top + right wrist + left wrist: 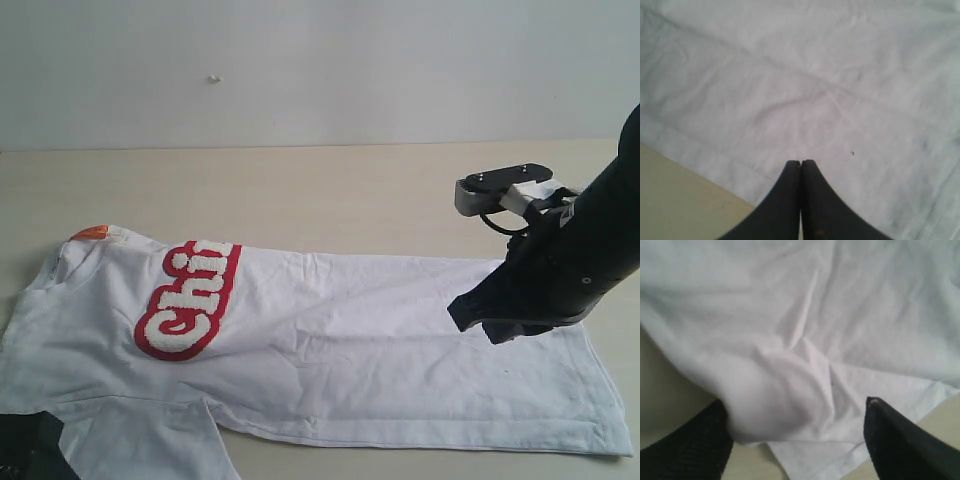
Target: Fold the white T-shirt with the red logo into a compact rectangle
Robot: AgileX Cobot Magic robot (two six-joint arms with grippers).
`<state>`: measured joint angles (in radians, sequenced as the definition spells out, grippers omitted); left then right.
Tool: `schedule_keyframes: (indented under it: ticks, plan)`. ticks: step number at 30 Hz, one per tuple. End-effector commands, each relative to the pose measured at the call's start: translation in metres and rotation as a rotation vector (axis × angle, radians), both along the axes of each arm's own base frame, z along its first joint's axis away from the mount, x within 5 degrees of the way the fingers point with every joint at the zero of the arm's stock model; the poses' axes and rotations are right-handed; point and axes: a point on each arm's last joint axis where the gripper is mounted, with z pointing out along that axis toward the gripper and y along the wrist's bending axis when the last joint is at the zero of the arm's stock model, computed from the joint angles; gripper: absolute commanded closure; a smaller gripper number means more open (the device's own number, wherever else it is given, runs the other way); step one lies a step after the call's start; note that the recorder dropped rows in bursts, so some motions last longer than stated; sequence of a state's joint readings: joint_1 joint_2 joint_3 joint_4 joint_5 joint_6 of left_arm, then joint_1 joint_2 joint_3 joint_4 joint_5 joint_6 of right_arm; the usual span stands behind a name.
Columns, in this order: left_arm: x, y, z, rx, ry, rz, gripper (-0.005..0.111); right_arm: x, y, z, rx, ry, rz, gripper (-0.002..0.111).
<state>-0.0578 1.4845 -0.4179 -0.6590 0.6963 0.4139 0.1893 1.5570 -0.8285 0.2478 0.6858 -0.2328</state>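
Observation:
The white T-shirt [350, 340] lies flat along the table, neck to the left, hem to the right. One side is folded under the chest, so the red logo [190, 300] shows only "Chi". My left gripper [795, 402] is open over a sleeve edge, with a soft bulge of shirt cloth [775, 390] lying loose between its fingers. In the exterior view only a dark part of it shows at the bottom left corner [25, 445]. My right gripper [801, 162] is shut on nothing, hovering over the shirt near its hem [465, 312].
An orange neck tag [90, 232] sticks out at the collar. The beige table [300, 190] runs bare behind the shirt up to a pale wall. The right arm's black body [580, 250] hangs over the shirt's right end.

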Motion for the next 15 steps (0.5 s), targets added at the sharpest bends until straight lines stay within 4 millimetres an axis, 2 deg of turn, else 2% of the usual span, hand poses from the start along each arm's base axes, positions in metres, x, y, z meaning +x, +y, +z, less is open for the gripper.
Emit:
schedule_keyframes:
  ticks: [1,3,5,7,10,15]
  plan:
    - [0.002,-0.009,-0.006,-0.108,0.010,-0.017,0.037,0.000,-0.001,0.001,0.004,-0.015,-0.001,0.108]
    - [0.001,-0.012,-0.007,-0.147,0.027,-0.029,0.039,0.000,-0.001,0.001,0.004,-0.015,-0.001,0.108]
    - [0.000,-0.013,-0.009,-0.157,0.047,-0.031,0.047,0.000,-0.001,0.001,0.004,-0.019,-0.002,0.108]
    - [0.000,-0.013,-0.009,-0.160,0.056,-0.035,0.065,0.001,-0.001,0.002,0.004,-0.023,-0.002,0.108]
    - [-0.002,-0.014,-0.008,-0.173,0.059,-0.059,0.103,0.001,-0.001,0.002,0.005,-0.026,-0.003,0.108]
    - [-0.001,-0.020,0.000,-0.268,0.077,-0.117,0.107,0.001,-0.001,0.002,0.005,-0.026,-0.003,0.108]
